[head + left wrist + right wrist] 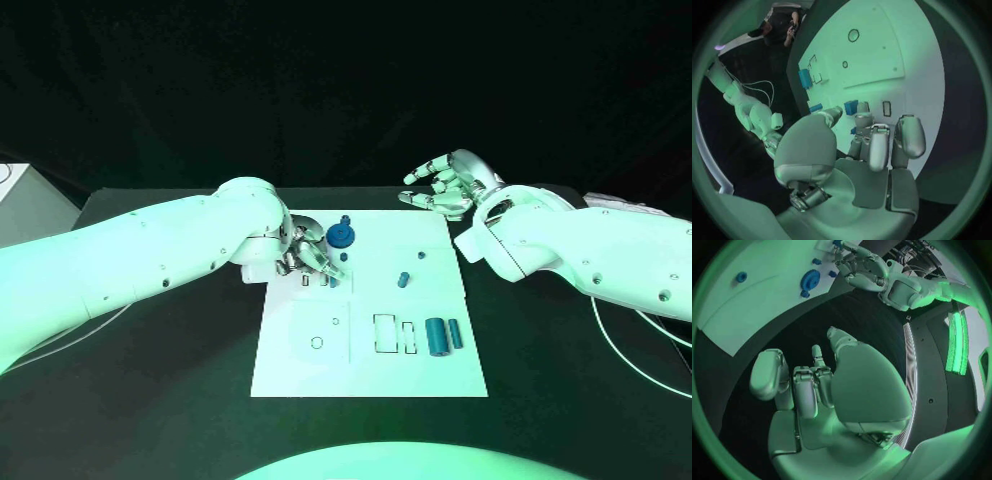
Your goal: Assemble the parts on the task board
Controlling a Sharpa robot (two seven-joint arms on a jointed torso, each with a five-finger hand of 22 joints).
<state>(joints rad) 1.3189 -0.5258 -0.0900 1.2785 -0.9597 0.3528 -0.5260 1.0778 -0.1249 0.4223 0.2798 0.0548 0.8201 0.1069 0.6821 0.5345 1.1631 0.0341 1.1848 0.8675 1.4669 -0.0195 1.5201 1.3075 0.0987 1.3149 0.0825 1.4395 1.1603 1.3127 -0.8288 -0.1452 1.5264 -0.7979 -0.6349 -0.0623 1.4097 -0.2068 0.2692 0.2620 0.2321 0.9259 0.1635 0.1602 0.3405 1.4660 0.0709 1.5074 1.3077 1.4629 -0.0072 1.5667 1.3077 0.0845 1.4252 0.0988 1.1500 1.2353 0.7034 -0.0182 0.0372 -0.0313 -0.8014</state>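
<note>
My left hand's (306, 255) fingers (879, 145) curl over a small blue part (851, 106) on the board (433, 375); whether they pinch it I cannot tell; my right hand (447, 185) hovers spread, holding nothing; a loose hold could let the part skid aside

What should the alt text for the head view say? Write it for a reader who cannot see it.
The robot's left hand reaches over the left part of the white task board, fingers down by a small blue part. The right hand hovers empty, fingers apart, beyond the board's far right corner. A round blue part and two blue cylinders sit on the board.

Dim green light; wrist views bend — fisheye.
</note>
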